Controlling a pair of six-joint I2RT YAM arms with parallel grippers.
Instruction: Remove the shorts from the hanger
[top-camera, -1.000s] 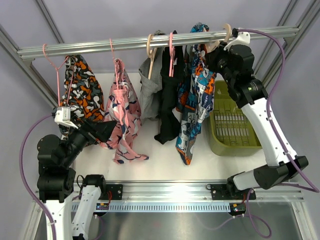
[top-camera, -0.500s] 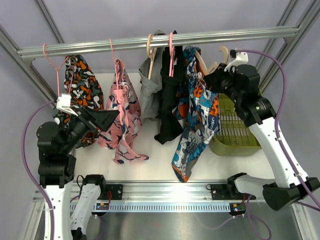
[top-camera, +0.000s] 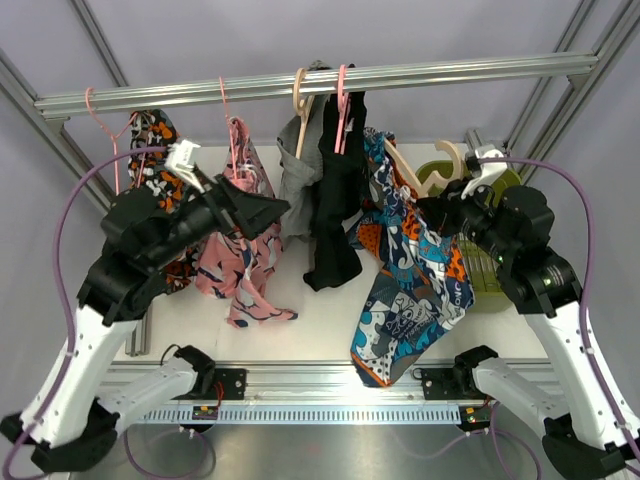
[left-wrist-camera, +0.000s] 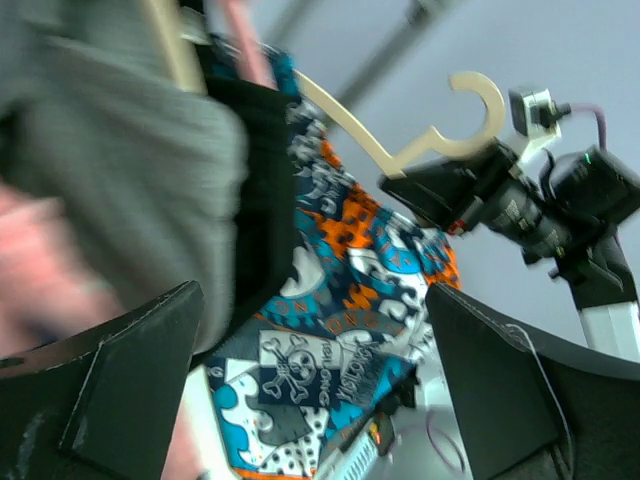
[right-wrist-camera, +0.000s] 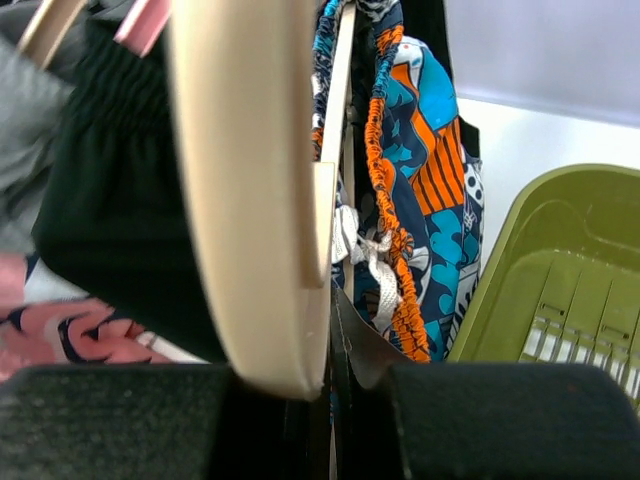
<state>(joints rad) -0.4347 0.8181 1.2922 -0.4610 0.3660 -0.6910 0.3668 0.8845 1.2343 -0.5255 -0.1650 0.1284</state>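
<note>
From above: shows the patterned shorts (top-camera: 412, 290) draped on a wooden hanger (top-camera: 405, 167), unhooked below the rail (top-camera: 200, 92), between the black shorts (top-camera: 335, 220) and the green basket (top-camera: 485, 295). Hang long and nearly vertical, legs down toward the near edge. Held through the hanger by the clenched right gripper (top-camera: 432, 210); left gripper (top-camera: 268, 212) spread wide, empty.

From left wrist: blue, orange, white cloth with skull prints.

From right wrist: orange gathered waistband, white drawstring.
</note>
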